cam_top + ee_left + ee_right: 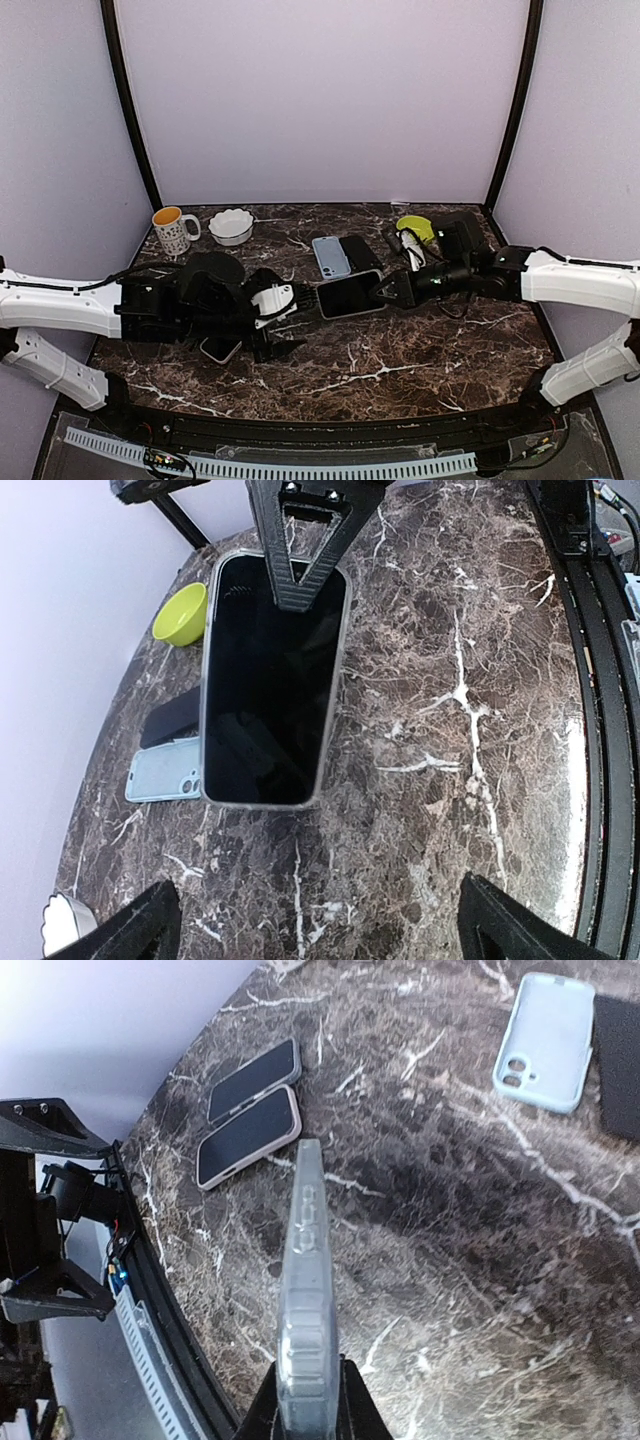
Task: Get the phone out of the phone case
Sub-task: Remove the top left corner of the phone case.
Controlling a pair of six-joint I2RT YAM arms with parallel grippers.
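Right gripper (380, 291) pinches cased phone (348, 298) by one end; left gripper (292, 326) gapes. Thin hold risks a drop.

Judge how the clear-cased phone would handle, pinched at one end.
Probably stiff: the cased phone juts straight from the right claw without sagging. Its glossy clear case looks slippery, so it could pivot or slip.

The table (420, 360) is dark brown marble veined in white. The phone (265, 690) shows a black screen inside a clear, greyish phone case (305, 1290). Farther back are a pale blue case (330, 256), a lime-green bowl (415, 225), a white bowl (231, 226) and a white, dark-patterned mug (172, 231), orange inside.
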